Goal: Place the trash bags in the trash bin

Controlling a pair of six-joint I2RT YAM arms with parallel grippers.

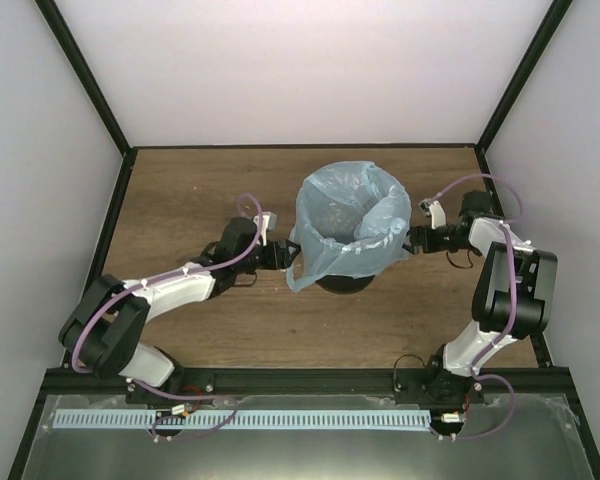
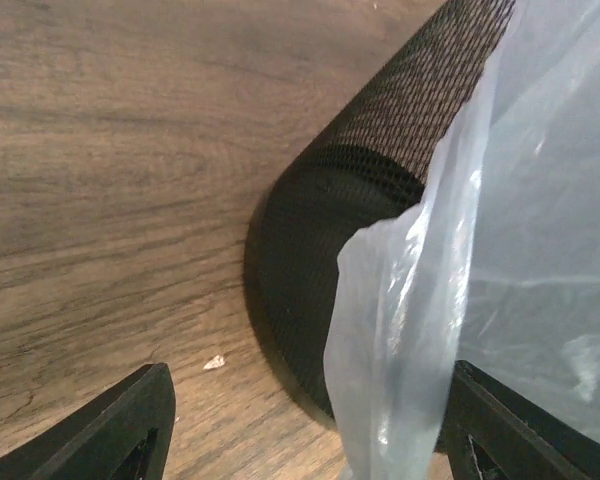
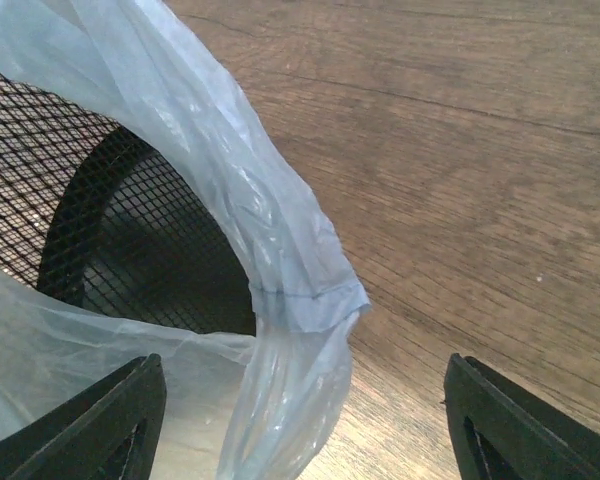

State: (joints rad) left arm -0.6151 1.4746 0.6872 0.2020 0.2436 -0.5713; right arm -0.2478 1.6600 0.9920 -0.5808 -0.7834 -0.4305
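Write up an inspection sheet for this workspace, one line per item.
Surface: brown wood-grain table, no spills seen.
Job's things: black mesh trash bin stands upright mid-table. The light-blue trash bag sits in it, its edge folded out over the rim and hanging lowest on the left arm's side.
Clutter: one small pale speck on the table near the bin's base.
Grippers: left gripper is open at the bin's left side; right gripper is open at the opposite rim. Each has bag film showing between its fingers.
Cables: purple cables loop along both arms, none caught on the bin.
Surroundings: white walls, black frame posts, white slotted strip by the arm bases.
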